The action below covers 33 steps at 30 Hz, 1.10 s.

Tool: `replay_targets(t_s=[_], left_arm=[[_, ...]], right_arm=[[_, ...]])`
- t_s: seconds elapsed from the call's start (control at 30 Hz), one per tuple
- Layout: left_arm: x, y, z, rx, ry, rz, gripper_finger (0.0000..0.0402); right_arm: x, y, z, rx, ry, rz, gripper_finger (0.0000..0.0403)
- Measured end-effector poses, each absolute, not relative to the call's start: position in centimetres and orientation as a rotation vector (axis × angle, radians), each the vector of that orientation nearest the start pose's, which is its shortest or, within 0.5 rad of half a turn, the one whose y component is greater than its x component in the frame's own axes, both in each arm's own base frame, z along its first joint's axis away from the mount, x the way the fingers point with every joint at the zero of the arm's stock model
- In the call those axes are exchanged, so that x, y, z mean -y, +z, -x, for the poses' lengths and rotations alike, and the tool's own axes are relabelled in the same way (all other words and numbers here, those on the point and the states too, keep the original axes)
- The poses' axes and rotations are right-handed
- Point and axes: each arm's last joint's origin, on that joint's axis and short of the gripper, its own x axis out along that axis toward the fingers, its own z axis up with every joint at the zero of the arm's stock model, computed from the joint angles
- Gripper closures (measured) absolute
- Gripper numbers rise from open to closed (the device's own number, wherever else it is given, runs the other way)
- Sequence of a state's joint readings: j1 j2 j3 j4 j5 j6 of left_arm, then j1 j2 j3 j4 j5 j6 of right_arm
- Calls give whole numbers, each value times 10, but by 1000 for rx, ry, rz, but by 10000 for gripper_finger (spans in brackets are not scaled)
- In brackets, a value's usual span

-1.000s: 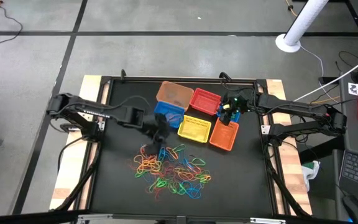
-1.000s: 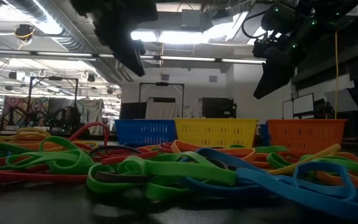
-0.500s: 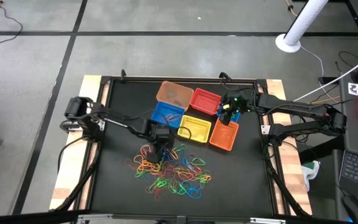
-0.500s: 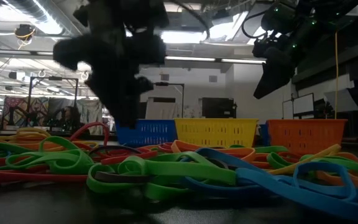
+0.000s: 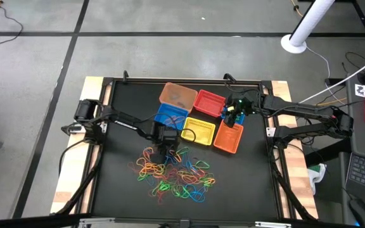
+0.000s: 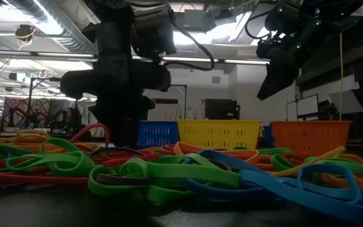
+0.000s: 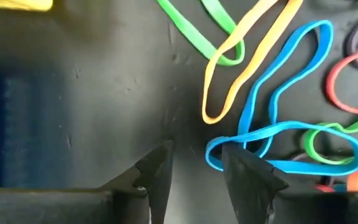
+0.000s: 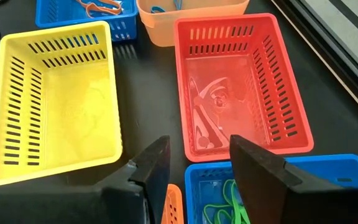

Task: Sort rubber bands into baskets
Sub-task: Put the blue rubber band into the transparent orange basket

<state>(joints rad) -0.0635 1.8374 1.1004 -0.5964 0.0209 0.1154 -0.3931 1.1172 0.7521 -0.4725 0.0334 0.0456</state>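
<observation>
Down low, the left end effector [image 7: 194,171] hides its own fingertips, spread beside a thin blue rubber band [image 7: 278,118] on the black tabletop [image 5: 119,183]. The right end effector [image 8: 194,168], spread too, hangs over a blue perforated plastic basket [image 8: 278,81].

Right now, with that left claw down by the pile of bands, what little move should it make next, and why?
Probably shift slightly toward the blue rubber band and close. The left gripper is open at the mat, and the band's loop lies against one finger, not yet between the two. The right gripper waits above the baskets.
</observation>
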Motion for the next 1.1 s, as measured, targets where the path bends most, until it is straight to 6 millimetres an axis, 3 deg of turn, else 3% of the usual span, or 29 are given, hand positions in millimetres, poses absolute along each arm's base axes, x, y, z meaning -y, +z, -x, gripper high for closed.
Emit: replay_targets(t_s=[0.37, 0.63, 0.87, 1.1], left_arm=[[25, 143, -333, -1326, -230, -76, 395], [23, 150, -333, -1303, -230, -75, 398], [12, 182, -327, -1199, -183, -49, 400], [-14, 221, -316, -1058, -52, -51, 400]], right_arm=[[85, 238, -202, -821, -420, -193, 235], [85, 238, -202, -821, -420, -193, 235], [85, 238, -202, -821, -420, -193, 235], [85, 238, -202, -820, -420, -193, 235]])
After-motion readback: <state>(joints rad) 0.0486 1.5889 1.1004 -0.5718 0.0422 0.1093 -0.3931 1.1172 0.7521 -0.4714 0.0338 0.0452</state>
